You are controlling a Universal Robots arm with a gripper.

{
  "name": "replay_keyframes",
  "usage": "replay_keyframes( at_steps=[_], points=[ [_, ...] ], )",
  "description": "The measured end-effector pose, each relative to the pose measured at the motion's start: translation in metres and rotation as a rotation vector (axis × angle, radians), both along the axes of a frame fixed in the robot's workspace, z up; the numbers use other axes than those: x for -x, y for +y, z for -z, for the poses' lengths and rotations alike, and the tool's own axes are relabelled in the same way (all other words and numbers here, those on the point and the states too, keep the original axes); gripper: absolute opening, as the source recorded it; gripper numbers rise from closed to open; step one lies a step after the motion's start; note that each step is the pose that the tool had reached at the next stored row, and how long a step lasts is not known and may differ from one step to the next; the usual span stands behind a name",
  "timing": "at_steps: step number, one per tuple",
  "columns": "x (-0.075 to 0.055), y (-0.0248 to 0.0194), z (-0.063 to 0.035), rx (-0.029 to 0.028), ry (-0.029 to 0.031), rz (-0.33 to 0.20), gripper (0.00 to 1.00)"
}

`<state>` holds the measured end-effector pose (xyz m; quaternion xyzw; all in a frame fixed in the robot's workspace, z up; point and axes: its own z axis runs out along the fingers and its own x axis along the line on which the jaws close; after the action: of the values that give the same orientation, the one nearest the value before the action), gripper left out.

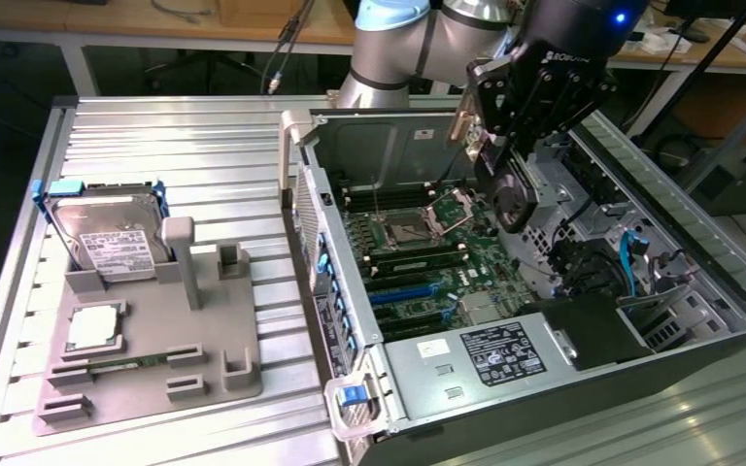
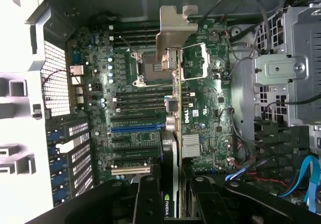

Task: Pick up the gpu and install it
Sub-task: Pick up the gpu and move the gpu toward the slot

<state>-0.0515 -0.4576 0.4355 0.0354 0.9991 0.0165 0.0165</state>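
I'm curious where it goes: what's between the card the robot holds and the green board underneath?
Nothing, just air: in the exterior view the gpu hangs clear above the motherboard.

The arm (image 1: 380,68) is the usual silver-grey tube job, smooth shiny metal, with a pale blue cap (image 1: 392,12) on the joint. On the end sits a chunky black gripper (image 1: 503,155) with white lettering (image 1: 565,58) across the body and a little blue light (image 1: 622,16) glowing up top. The fingers (image 2: 148,199) are black too, built from flat jointed linkage bars.
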Motion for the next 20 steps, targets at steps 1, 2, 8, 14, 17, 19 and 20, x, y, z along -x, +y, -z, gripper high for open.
replay_keyframes(
  at_steps=[1, 2, 8, 14, 17, 19, 20],
  points=[
    [-0.001, 0.0, 0.0, -0.0001, 0.0, 0.0, 0.27],
    [-0.002, 0.0, 0.0, 0.0, 0.0, 0.0, 0.27],
    [-0.007, 0.0, 0.0, 0.0, 0.0, 0.0, 0.27],
    [-0.011, 0.0, 0.0, 0.0001, 0.0, 0.0, 0.27],
    [-0.014, 0.0, 0.0, 0.0, 0.0, 0.0, 0.27],
    [-0.015, 0.0, 0.0, 0.0, 0.0, 0.0, 0.27],
    [-0.015, 0.0, 0.0, 0.0, 0.0, 0.0, 0.27]
  ],
)
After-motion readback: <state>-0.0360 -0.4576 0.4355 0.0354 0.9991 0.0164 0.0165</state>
